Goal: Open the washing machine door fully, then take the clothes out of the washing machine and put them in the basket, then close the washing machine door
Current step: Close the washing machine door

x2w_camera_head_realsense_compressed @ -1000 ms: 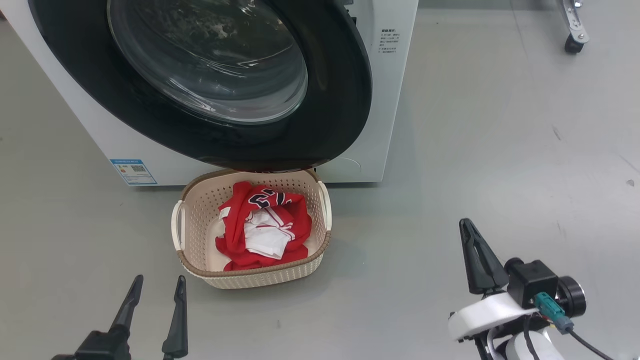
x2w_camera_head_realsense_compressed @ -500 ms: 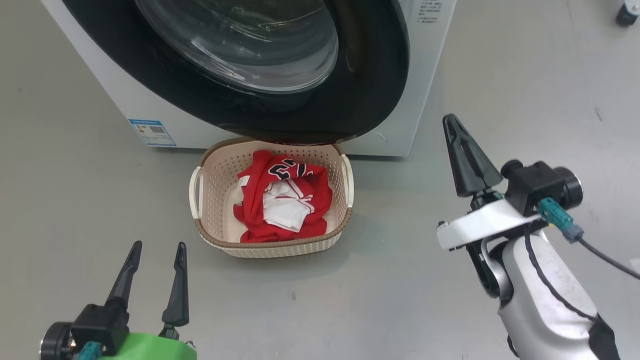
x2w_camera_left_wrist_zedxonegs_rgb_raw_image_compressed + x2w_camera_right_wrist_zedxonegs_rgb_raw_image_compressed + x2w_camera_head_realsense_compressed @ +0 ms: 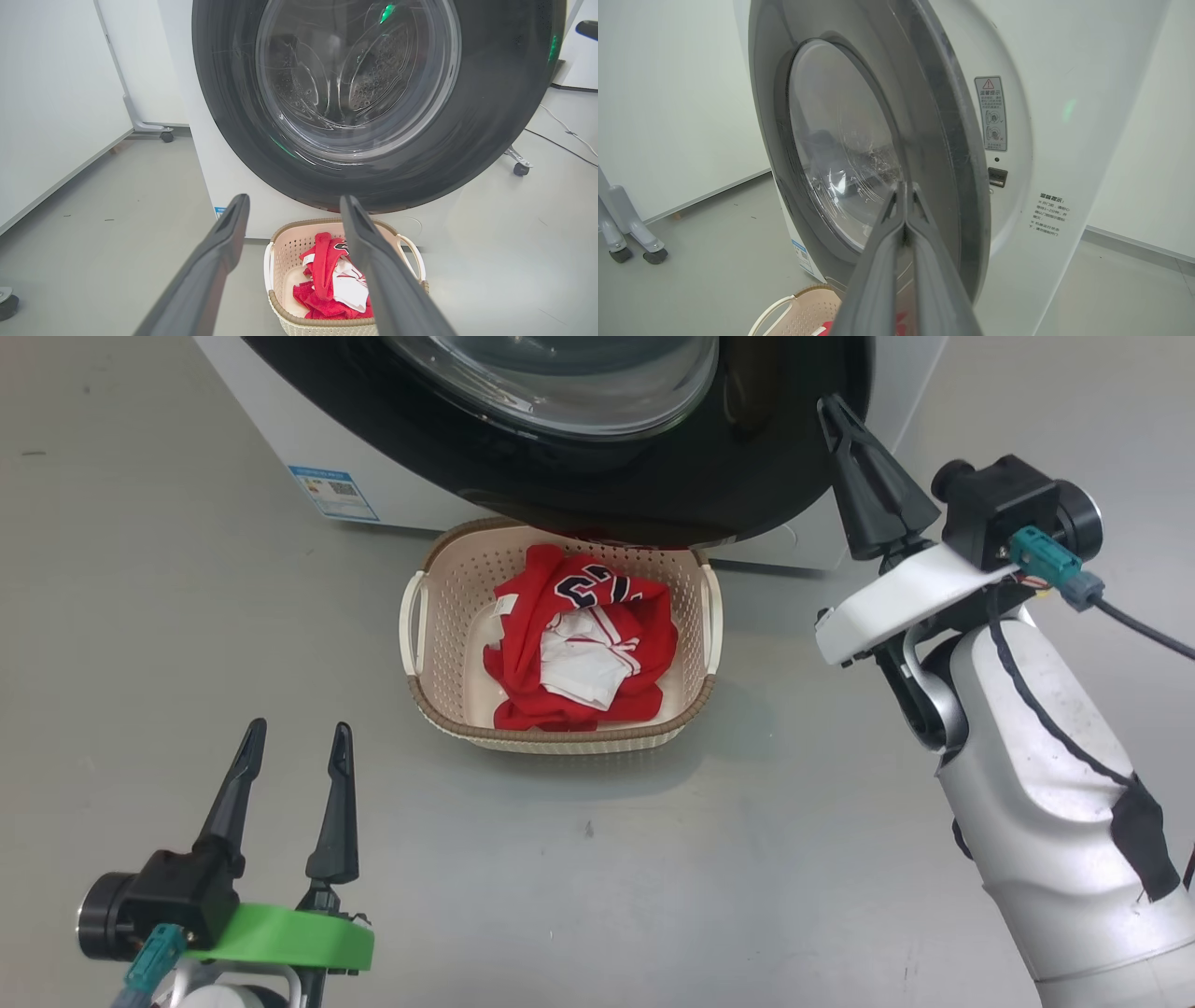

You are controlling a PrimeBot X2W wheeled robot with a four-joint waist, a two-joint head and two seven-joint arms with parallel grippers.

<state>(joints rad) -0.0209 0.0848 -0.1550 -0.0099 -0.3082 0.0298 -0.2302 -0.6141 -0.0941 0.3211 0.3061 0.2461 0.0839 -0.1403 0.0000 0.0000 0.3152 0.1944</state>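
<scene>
Red clothes [image 3: 579,644] lie heaped in the basket [image 3: 560,739], on the floor just under the washing machine door [image 3: 653,495]. Unloading looks done; only the closing is left. Change over the last second: right gripper [image 3: 836,425] has moved forward, mostly level, to the door's free edge, fingers pressed together, holding nothing. Contact with the rim: cannot tell. Door stands ajar off the washing machine [image 3: 1045,140]. Right forearm raised, angled forward. Left gripper [image 3: 299,728] sits low, fingers spread, empty, pointing toward the basket.
</scene>
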